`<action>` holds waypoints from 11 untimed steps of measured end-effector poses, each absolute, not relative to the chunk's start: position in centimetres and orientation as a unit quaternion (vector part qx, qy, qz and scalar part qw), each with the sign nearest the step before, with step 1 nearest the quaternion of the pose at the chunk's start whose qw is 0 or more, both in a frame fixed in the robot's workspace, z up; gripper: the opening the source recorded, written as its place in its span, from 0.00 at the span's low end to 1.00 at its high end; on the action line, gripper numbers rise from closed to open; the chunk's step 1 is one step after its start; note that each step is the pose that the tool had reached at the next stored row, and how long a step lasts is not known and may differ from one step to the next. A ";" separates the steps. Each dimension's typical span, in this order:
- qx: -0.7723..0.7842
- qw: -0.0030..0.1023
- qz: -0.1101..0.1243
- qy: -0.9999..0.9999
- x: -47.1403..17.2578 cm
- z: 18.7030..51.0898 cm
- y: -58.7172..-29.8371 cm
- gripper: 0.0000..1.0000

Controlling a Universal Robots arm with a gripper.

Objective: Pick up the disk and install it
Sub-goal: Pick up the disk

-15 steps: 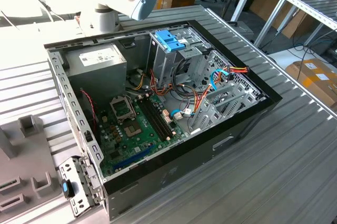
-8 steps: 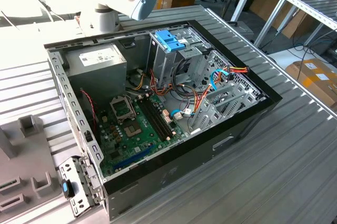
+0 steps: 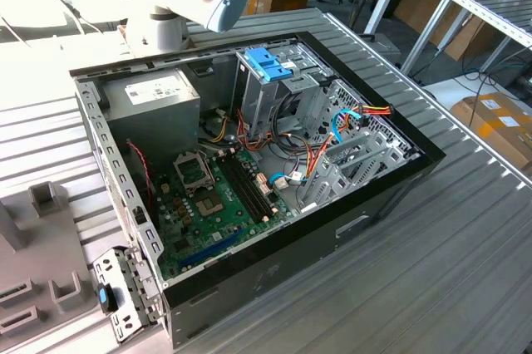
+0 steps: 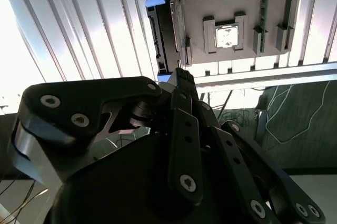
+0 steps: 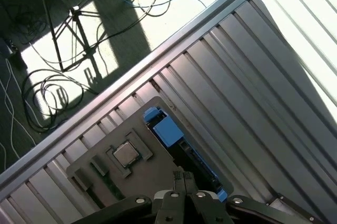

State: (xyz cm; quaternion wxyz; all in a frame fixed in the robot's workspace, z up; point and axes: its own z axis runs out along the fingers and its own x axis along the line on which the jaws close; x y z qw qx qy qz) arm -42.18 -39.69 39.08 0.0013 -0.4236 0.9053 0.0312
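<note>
Disk (image 4: pixel 166 34): dark grey-silver body, light-blue carrier rails; set on edge in grey holder plate (image 4: pixel 224 61) on tabletop.

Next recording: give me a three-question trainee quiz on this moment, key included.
1. True or false: the disk already sits inside the computer case.
2. What rests in the holder beside the disk on the grey fixture tray? A) a processor chip B) a fan C) a screwdriver
3. Which object is the gripper nearest to?
Key: 1 false, it stands on edge in the tray; 2 A; 3 the disk.
</note>
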 end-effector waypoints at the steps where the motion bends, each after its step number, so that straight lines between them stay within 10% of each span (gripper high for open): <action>1: -0.425 0.001 0.031 0.905 -42.2 39.1 -39.7 0.11; 11: -0.440 0.001 0.031 0.898 -42.2 39.1 -39.7 0.11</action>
